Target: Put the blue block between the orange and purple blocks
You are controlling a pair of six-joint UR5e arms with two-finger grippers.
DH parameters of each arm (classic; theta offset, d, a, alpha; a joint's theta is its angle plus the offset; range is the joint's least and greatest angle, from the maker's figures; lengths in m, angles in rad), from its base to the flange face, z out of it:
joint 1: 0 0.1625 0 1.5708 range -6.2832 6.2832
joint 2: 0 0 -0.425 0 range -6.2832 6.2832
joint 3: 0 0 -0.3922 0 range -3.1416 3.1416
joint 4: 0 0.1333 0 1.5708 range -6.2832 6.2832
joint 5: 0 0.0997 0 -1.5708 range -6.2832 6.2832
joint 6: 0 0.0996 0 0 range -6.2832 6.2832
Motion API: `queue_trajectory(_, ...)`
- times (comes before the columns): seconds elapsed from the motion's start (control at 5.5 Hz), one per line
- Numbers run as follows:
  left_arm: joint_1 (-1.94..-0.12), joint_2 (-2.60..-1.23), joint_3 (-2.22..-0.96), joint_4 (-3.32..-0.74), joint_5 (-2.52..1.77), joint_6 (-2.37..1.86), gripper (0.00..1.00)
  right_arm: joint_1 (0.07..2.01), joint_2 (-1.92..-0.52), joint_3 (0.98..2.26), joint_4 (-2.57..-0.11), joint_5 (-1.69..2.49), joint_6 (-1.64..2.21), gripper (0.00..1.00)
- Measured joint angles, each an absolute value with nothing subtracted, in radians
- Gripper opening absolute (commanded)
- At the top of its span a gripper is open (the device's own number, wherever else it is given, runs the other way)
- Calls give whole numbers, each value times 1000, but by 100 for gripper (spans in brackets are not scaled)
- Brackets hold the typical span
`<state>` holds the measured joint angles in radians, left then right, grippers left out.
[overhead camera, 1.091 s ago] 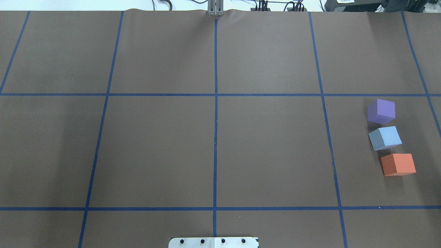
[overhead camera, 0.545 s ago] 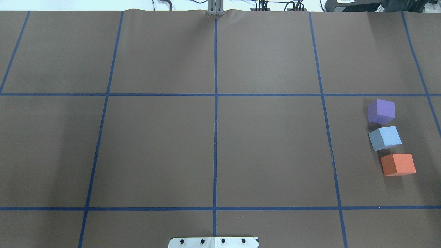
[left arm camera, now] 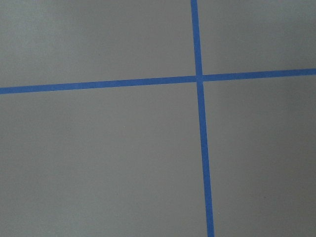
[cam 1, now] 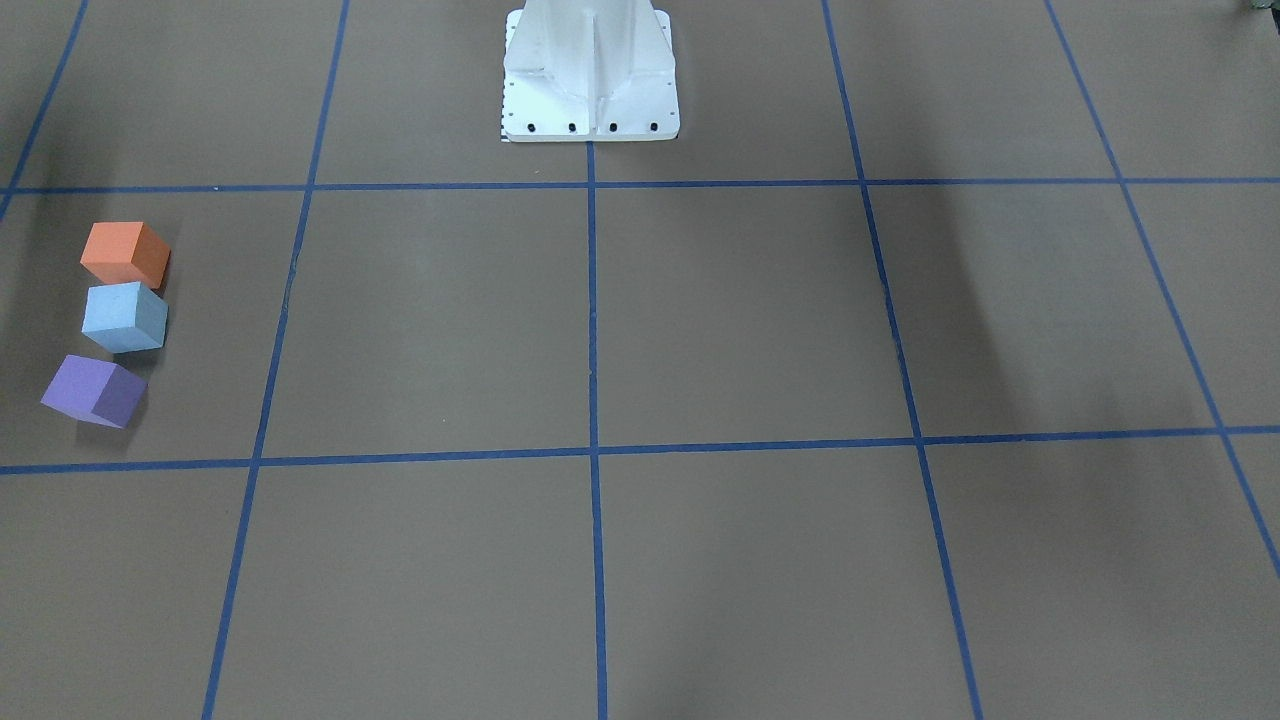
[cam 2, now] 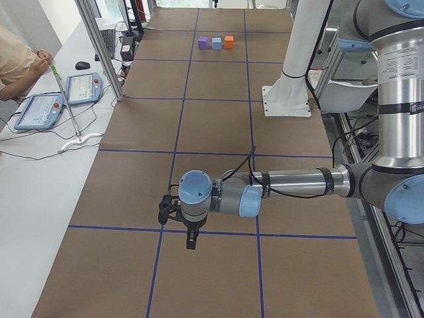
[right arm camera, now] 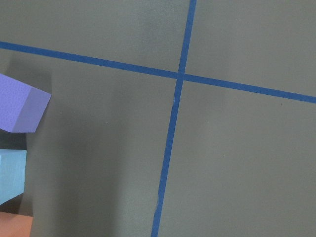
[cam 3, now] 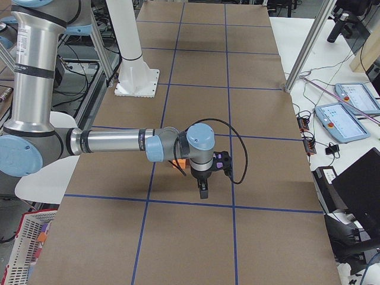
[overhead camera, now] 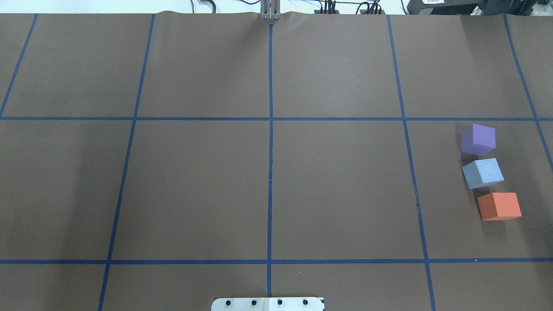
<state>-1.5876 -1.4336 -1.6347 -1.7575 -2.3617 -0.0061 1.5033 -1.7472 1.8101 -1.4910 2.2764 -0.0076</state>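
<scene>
A brown tabletop (overhead camera: 337, 185) marked into large squares by blue tape lines (overhead camera: 270, 172). The robot's white base (cam 1: 590, 75) stands at its near edge. The left arm (cam 2: 298, 182) reaches level over the tabletop, its pincer (cam 2: 191, 242) pointing down, well apart from the blocks. The right arm (cam 3: 113, 142) reaches out likewise, its pincer (cam 3: 203, 192) pointing down near the blocks. Whether either pincer is released or clenched cannot be told. Three cubes sit in a row on the robot's right: the blue block (overhead camera: 483, 172) lies between the purple block (overhead camera: 478, 139) and orange block (overhead camera: 499, 206), just beside each.
</scene>
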Motion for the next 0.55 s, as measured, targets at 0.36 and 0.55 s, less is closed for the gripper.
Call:
queue_trajectory(0.36, -1588, -1425, -1634, -1758, -2362, -6, 100, 1503, -1748, 1811, -1491, 2276, -8, 100)
queue_trajectory(0.55, -1588, -1424, -1635, -1758, -2362, -6, 100, 1503, -1748, 1813, -1491, 2277, -8, 100)
